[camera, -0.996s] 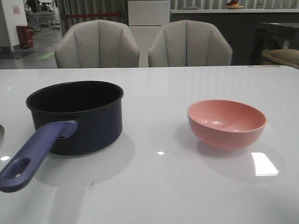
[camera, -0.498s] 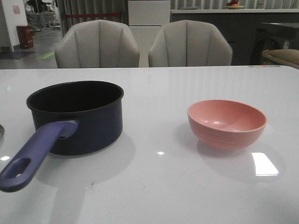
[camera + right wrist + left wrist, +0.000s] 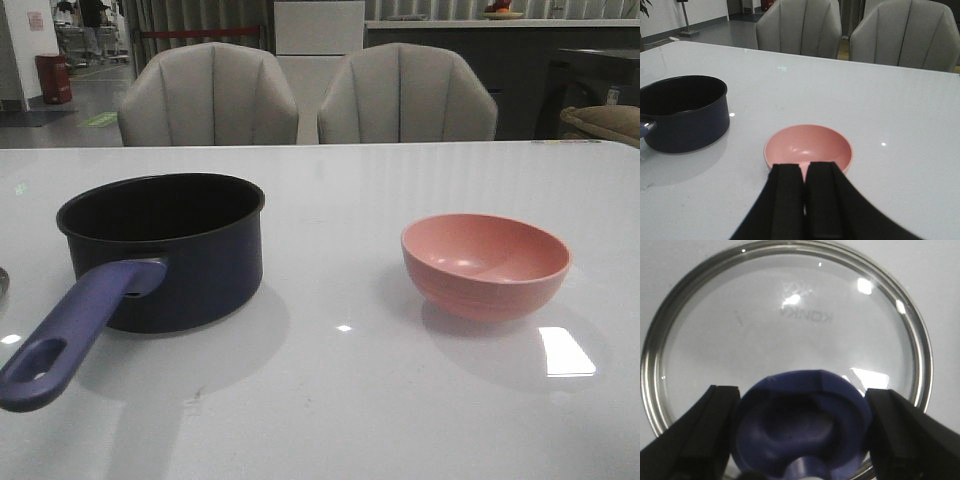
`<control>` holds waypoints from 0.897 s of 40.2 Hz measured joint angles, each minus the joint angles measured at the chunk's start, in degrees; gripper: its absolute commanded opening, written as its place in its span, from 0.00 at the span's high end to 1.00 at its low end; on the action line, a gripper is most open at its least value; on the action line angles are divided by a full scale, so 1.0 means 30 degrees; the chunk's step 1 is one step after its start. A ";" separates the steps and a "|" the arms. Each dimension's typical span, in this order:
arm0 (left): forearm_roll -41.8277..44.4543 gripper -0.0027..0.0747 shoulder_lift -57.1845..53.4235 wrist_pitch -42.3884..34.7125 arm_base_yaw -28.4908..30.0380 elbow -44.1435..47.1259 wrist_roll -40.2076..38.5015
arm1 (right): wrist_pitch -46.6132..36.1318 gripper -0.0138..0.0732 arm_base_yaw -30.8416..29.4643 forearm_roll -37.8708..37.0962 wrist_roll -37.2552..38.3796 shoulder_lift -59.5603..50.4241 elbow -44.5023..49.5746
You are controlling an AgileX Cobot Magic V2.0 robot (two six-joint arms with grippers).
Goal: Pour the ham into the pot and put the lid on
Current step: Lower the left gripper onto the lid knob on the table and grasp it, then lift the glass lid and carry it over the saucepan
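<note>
On my far left the glass lid (image 3: 790,325) lies flat on the white table (image 3: 340,400), metal rim gleaming, faint lettering showing through. My left gripper (image 3: 800,440) has its black fingers (image 3: 700,440) spread either side of the flared blue knob (image 3: 800,425); I can't tell if they touch it. The pot (image 3: 165,250) is smooth, dark navy, black inside, its purplish handle (image 3: 70,335) pointing toward me. Right of it sits a glossy pink bowl (image 3: 485,265); I see no ham inside. My right gripper (image 3: 805,200) hangs near the bowl, fingers pressed together.
</note>
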 measured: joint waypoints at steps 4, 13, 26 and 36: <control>0.0000 0.45 0.0000 -0.0035 0.0000 0.0000 0.0000 | 0.0000 0.67 0.0000 0.0000 0.0000 0.0000 0.0000; 0.0079 0.47 -0.0314 -0.0035 0.0000 0.0000 0.0000 | 0.0000 0.67 0.0000 0.0000 0.0000 0.0000 0.0000; 0.0154 0.47 -0.2088 0.0262 -0.0151 -0.0858 0.0232 | 0.0000 0.67 0.0000 0.0000 0.0000 0.0000 0.0000; 0.0320 0.47 -0.3665 0.0968 -0.2022 -0.3537 0.0890 | 0.0000 0.67 0.0000 0.0000 0.0000 0.0000 0.0000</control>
